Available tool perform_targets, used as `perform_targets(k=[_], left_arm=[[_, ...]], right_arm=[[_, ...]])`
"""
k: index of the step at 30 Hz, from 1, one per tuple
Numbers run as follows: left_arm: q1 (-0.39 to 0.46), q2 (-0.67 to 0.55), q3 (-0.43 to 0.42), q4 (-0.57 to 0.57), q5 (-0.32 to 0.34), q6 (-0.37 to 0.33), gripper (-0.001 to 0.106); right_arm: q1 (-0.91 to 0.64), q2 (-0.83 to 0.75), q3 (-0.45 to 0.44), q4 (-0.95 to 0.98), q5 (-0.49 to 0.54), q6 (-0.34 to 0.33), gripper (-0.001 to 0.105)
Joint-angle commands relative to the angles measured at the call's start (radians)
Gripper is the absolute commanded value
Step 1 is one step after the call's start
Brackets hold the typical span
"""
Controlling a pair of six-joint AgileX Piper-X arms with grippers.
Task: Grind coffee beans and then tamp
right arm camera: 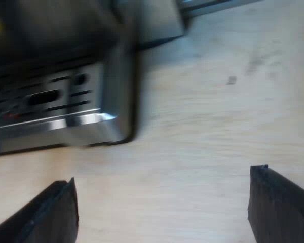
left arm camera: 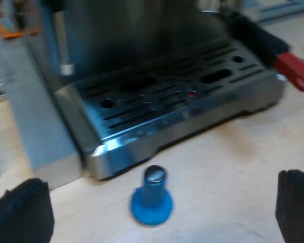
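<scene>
Here, left gripper point(left arm camera: 162, 178) spread wide above a blue tamper point(left arm camera: 152, 195) at the machine's point(left arm camera: 142, 45) front.
Upright on the table point(left arm camera: 233, 167), blue disc down and metal end up, tamper just before the tray's point(left arm camera: 177, 96) edge, apart from it and untouched, between the two black fingers point(left arm camera: 20, 212) of the released left gripper. Beyond the slotted tray, holder's dark handle point(left arm camera: 263, 43) jutting out over a far corner, red at its end. Above the tray, the machine's dark body. Meanwhile, right gripper point(right arm camera: 164, 176) likewise released, jaws far apart and grasping nothing, poised over bare pale wood just off a corner of the tray, metal edge catching the light. Farther out on the table, one small dark mark.
</scene>
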Motion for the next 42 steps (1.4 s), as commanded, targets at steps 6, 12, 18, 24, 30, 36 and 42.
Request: perform_targets(k=[6, 12, 18, 24, 30, 36, 42], left_arm=[[-0.137, -0.041, -0.002, -0.116, 0.073, 0.014, 0.090], [-0.220, 0.035, -0.002, -0.146, 0.152, 0.016, 0.090], [-0.280, 0.121, 0.000, -0.209, 0.177, 0.080, 0.090], [-0.287, 0.193, 0.000, -0.237, 0.207, 0.141, 0.090], [-0.287, 0.268, 0.024, -0.298, 0.211, 0.172, 0.090], [-0.287, 0.275, 0.090, -0.360, 0.226, 0.171, 0.090], [-0.287, 0.275, 0.155, -0.419, 0.226, 0.159, 0.090]], right_arm=[[0.136, 0.177, -0.118, 0.009, -0.125, -0.104, 0.070], [0.285, 0.279, -0.135, 0.008, -0.148, -0.148, 0.070], [0.482, 0.340, -0.135, -0.037, -0.141, -0.148, 0.070], [0.710, 0.350, -0.131, -0.100, 0.107, -0.128, 0.070], [0.904, 0.350, -0.062, -0.235, 0.335, -0.015, 0.070], [1.106, 0.350, 0.067, -0.481, 0.553, 0.013, 0.067], [1.300, 0.418, 0.209, -0.764, 0.803, 0.089, 0.063]])
